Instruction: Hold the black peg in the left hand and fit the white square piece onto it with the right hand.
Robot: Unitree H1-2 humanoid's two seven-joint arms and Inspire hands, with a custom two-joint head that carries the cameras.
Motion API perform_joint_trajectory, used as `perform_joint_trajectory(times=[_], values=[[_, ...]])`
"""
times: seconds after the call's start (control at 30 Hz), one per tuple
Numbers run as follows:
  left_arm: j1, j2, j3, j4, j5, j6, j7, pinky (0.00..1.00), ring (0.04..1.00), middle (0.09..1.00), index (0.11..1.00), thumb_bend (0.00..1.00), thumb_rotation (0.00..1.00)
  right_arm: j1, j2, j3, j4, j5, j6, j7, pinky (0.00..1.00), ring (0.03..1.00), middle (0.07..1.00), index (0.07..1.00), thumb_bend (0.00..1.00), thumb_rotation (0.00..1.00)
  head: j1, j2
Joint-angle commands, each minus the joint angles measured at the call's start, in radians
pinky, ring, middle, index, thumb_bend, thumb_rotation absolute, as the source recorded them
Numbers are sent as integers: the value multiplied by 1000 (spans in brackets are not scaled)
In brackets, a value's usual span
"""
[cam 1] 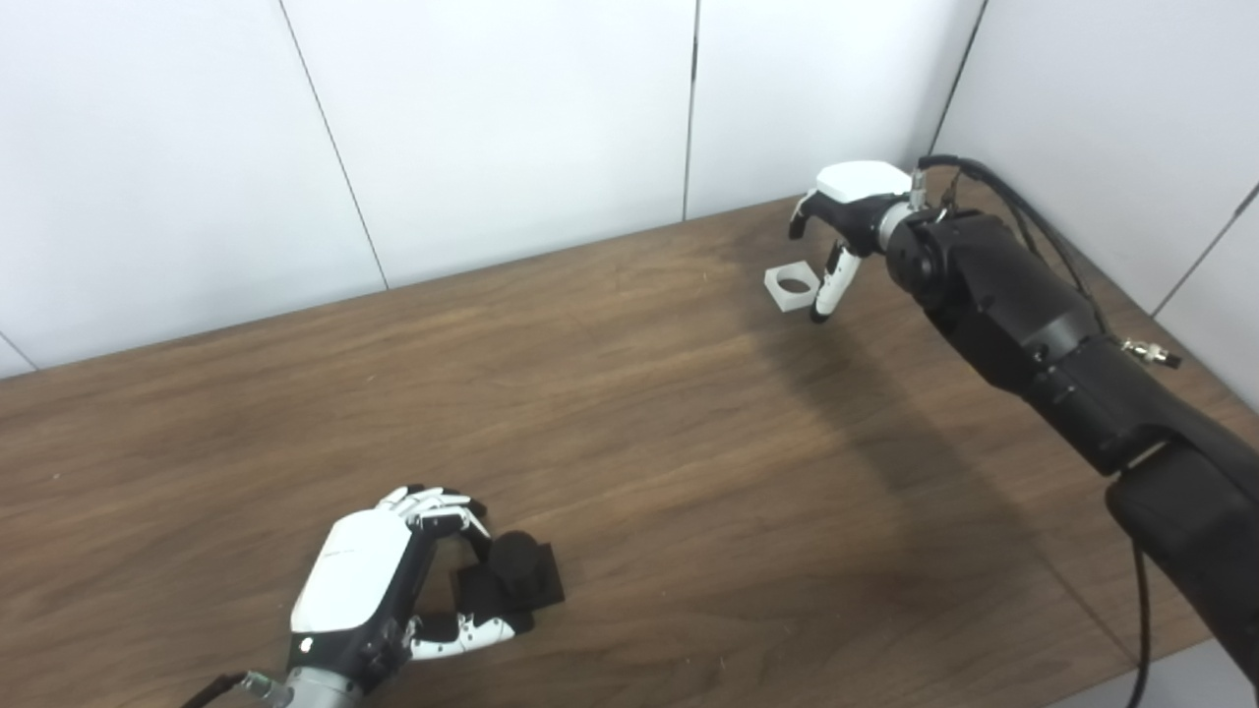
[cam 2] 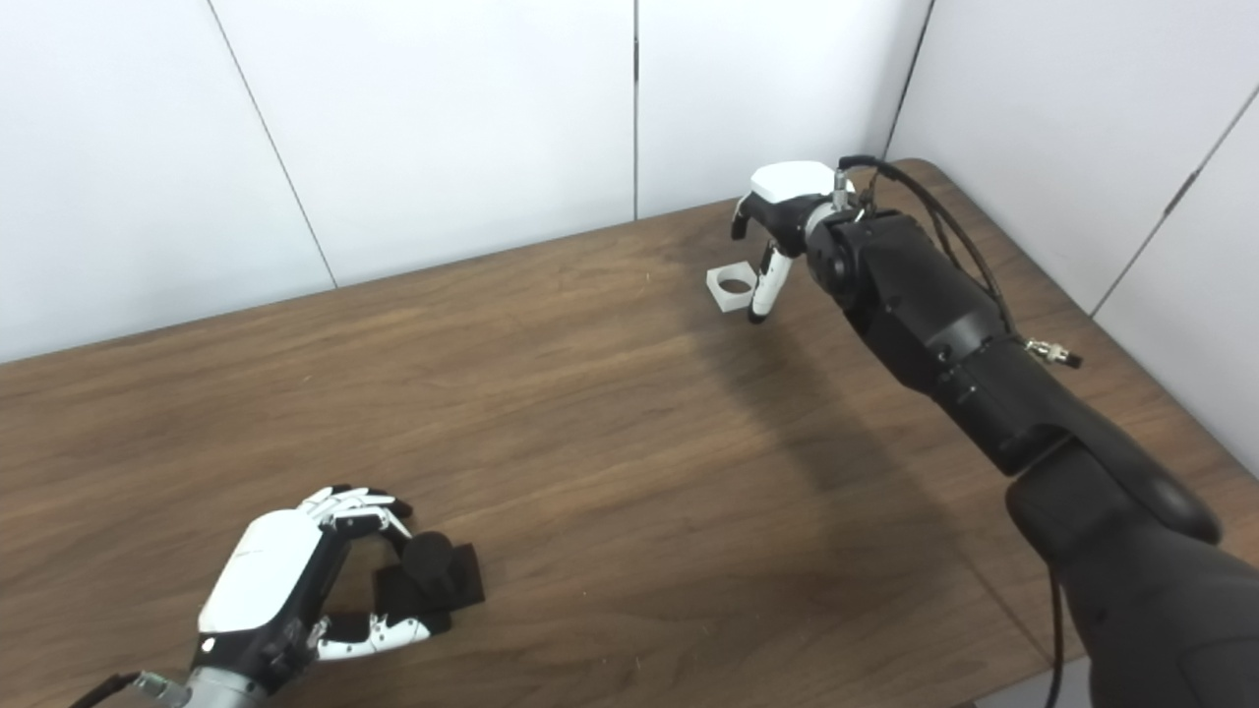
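L hand (cam 1: 379,590) sits low at the near-left of the wooden table (cam 1: 629,423), fingers (cam 1: 433,506) curled over the far side of the black peg (cam 1: 511,575) and thumb along its near edge. The peg, a round post on a square base, rests on the tabletop; whether the grip is tight, can't tell. R hand (cam 2: 777,211) reaches to the far-right corner, fingers apart and curved down, empty. White square piece (cam 2: 733,287), w/ a round hole, lies flat on the table just beside the R thumb tip; contact unclear. Peg and piece are well apart. White wall panels (cam 1: 492,118) behind.
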Motion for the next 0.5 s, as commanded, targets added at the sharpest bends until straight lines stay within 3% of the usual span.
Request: perform_joint_trajectory(times=[0.0, 0.47], values=[[22, 8, -5, -1, 3, 24, -42, 910, 814, 747, 484, 522, 49, -64, -23, -9, 2, -21, 7, -21, 1000, 987, 925, 745, 841, 208, -1, 1], [30, 8, -8, -14, 12, 38, -56, 917, 819, 749, 484, 522, 50, -42, 27, -29, 51, 16, -9, -103, 973, 958, 892, 696, 801, 217, 7, 12]])
